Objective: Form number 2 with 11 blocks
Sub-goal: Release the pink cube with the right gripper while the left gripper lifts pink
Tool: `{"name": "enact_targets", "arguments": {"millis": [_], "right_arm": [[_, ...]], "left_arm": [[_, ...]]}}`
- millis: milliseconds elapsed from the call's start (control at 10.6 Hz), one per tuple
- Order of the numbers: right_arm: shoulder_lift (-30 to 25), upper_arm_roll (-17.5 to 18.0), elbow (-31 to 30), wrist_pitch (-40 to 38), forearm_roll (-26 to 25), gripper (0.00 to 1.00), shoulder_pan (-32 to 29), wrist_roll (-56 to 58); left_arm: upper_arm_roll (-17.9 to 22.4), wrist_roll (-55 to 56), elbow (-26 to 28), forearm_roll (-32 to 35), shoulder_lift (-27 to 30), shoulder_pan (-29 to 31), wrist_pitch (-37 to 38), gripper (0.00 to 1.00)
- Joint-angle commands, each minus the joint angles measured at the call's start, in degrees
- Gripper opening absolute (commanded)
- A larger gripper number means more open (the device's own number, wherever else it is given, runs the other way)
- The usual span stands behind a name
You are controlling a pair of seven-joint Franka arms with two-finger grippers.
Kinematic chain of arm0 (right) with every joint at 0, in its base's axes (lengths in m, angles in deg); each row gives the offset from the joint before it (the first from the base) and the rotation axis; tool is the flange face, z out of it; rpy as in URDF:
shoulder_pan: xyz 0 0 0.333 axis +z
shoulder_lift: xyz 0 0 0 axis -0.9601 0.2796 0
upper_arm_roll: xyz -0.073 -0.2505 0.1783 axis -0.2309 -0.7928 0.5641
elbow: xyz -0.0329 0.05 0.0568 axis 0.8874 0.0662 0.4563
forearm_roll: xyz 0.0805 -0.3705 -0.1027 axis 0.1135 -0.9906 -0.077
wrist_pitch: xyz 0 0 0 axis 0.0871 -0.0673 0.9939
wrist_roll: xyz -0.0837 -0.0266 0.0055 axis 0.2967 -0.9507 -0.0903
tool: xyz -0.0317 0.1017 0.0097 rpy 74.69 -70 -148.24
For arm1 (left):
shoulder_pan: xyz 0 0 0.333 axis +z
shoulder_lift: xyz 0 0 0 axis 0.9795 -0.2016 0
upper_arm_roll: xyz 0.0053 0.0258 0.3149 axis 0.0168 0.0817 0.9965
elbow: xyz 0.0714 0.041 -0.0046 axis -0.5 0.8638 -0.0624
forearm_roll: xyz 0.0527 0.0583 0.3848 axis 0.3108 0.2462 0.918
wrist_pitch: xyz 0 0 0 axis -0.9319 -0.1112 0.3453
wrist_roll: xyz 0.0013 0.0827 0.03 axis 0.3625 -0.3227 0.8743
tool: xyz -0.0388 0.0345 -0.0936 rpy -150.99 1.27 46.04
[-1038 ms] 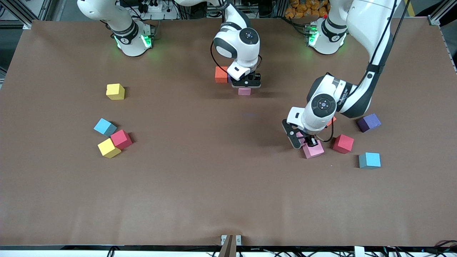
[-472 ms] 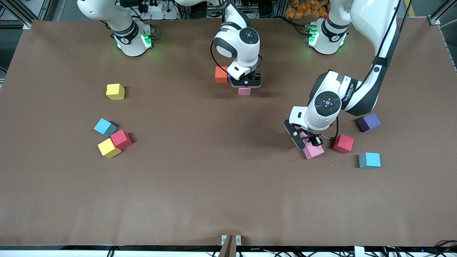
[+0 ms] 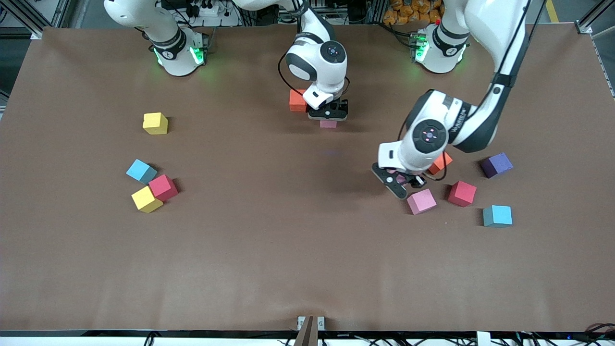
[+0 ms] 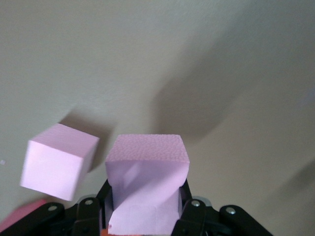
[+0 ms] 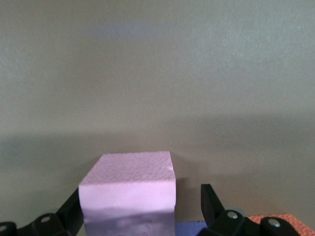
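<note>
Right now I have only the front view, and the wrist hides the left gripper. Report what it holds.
Observer: The left gripper is shut on the held pink cube, clamping two opposite sides.
Operator: Confirm the other pink one is free.
Observer: The loose pink cube sits on the table, apart from the held one.
Operator: Check the right gripper.
Observer: The right gripper is open; a gap shows between one finger and the third pink cube.
</note>
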Motion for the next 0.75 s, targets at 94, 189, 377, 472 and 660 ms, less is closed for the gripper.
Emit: {"name": "enact_targets", "arguments": {"millis": [94, 189, 377, 472, 660], "right_arm": [[-3.27, 0.36, -0.50, 0.00, 1.24, 1.00, -2.21, -0.94], [-4.06, 0.36, -0.41, 0.00, 1.85, 1.00, -3.08, -0.94], [-6.60, 0.36, -0.50, -0.44, 1.94, 1.00, -6.32, 0.46], [-7.66, 0.36, -0.50, -0.96, 1.94, 1.00, -8.78, 3.95], [-9.94, 0.36, -0.32, -3.15, 1.86, 1.00, -15.80, 12.55]], "left_arm": [[-1.24, 5.52, -0.13, -0.84, 1.19, -0.10, 2.90, 0.12], [-1.24, 7.53, 0.31, -0.84, 1.63, -0.10, 3.87, 0.12], [-2.38, 13.84, 0.31, -0.84, 2.34, -0.10, 5.80, 0.12], [-2.82, 16.49, 0.31, -0.84, 2.60, -0.19, 6.77, 0.12], [-3.53, 22.10, 0.40, -0.93, 3.30, -0.28, 7.47, 0.11]]}}
